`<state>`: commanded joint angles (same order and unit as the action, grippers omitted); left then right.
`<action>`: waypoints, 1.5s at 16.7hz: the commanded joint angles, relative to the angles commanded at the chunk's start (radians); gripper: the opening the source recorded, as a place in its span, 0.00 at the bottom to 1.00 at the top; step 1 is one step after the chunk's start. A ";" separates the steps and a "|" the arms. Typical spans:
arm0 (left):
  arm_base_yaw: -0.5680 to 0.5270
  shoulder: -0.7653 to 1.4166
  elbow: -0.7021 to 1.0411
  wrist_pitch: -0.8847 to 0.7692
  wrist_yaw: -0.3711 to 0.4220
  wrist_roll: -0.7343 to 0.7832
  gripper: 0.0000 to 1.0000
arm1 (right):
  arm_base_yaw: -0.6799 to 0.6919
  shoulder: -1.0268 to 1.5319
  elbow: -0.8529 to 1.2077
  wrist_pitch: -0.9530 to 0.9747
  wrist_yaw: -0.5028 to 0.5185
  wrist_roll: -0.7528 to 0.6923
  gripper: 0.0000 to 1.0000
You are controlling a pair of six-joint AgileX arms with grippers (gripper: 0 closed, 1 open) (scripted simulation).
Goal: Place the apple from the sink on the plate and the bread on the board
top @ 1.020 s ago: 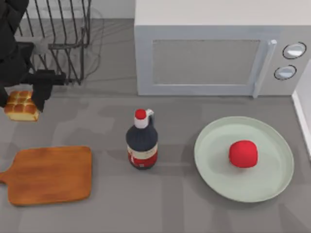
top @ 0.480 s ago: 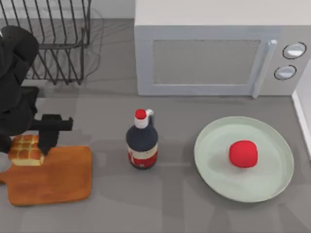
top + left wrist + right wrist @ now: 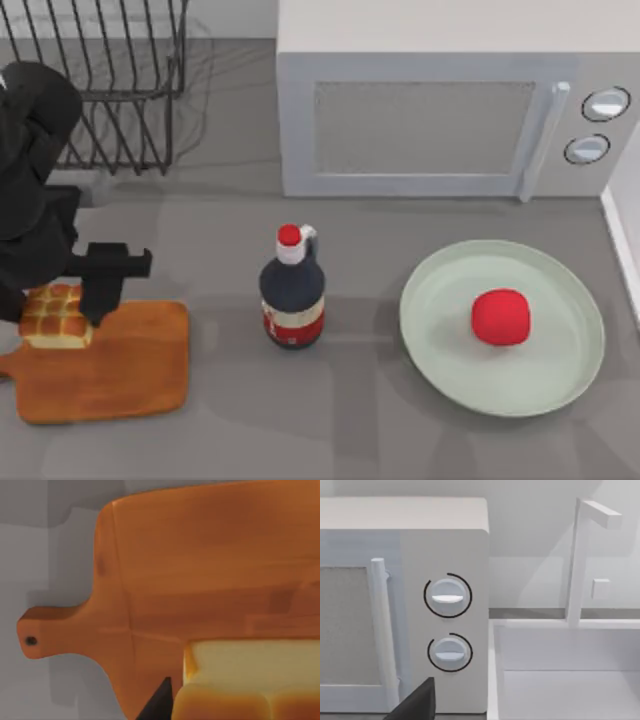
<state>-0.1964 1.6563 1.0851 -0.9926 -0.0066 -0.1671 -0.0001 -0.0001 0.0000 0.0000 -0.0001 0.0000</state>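
My left gripper (image 3: 62, 300) is clamped on the bread (image 3: 57, 315), holding it over the top-left corner of the board (image 3: 120, 365). Apple (image 3: 501, 317) sits on the plate (image 3: 440, 340), right of the bottle (image 3: 292, 293).

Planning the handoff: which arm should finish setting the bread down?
Left. Its claw already holds the bread over the board; the apple sits on the plate.
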 joint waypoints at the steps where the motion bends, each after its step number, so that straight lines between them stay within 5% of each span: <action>1: -0.001 0.002 -0.005 0.007 0.000 0.001 0.00 | 0.000 0.000 0.000 0.000 0.000 0.000 1.00; 19: 0.000 0.062 -0.115 0.185 0.000 -0.001 0.00 | 0.000 0.000 0.000 0.000 0.000 0.000 1.00; 25: 0.000 0.062 -0.115 0.185 0.000 -0.001 0.45 | 0.000 0.000 0.000 0.000 0.000 0.000 1.00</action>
<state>-0.1967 1.7183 0.9704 -0.8078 -0.0065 -0.1677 -0.0001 -0.0001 0.0000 0.0000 -0.0001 0.0000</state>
